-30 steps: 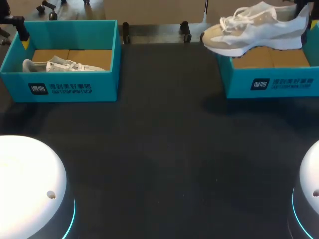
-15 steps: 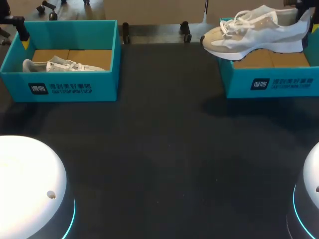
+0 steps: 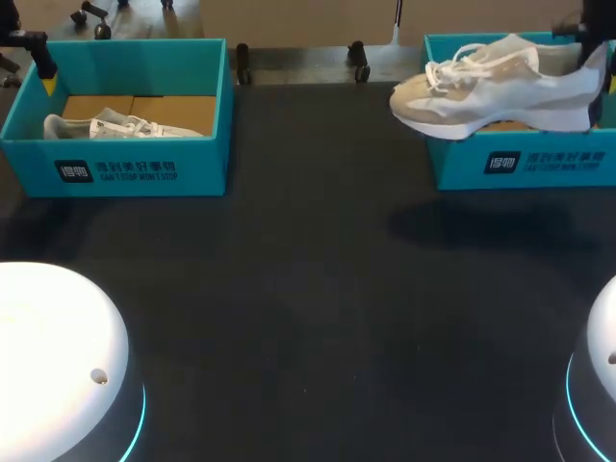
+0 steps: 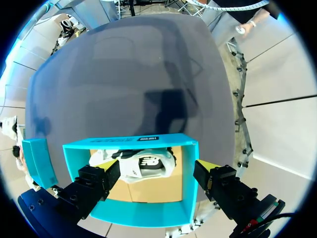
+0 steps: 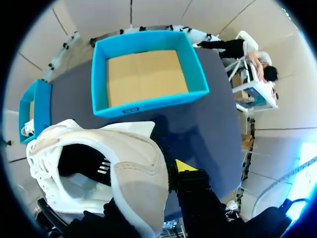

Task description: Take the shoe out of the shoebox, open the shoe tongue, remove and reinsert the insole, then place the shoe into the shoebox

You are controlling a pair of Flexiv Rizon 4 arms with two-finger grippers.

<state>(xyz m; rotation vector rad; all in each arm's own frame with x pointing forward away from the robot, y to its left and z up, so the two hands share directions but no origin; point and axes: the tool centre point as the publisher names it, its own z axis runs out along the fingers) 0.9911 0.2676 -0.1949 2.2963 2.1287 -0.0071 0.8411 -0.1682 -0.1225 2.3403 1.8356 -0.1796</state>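
Observation:
A white and beige shoe [image 3: 496, 87] hangs in the air over the front wall of the right teal shoebox [image 3: 525, 164], toe pointing left. My right gripper [image 3: 597, 65] is shut on its heel. In the right wrist view the shoe's heel [image 5: 133, 183] sits against the yellow-tipped finger [image 5: 185, 166], and the right shoebox [image 5: 148, 72] lies empty ahead with its cardboard floor showing. My left gripper [image 4: 157, 166] hovers open above the left shoebox [image 4: 133, 210], with a second white shoe [image 4: 141, 166] lying inside it. The same left gripper [image 3: 43, 67] shows at the box's far left corner.
The left shoebox [image 3: 125, 168] stands at the table's back left with its shoe [image 3: 106, 125] inside. The dark tabletop [image 3: 308, 289] stretches between the boxes and the two arm bases [image 3: 53, 366] at the near corners.
The right gripper has carried the shoe toward the near side, out over the right box's front wall. The left arm has stayed still.

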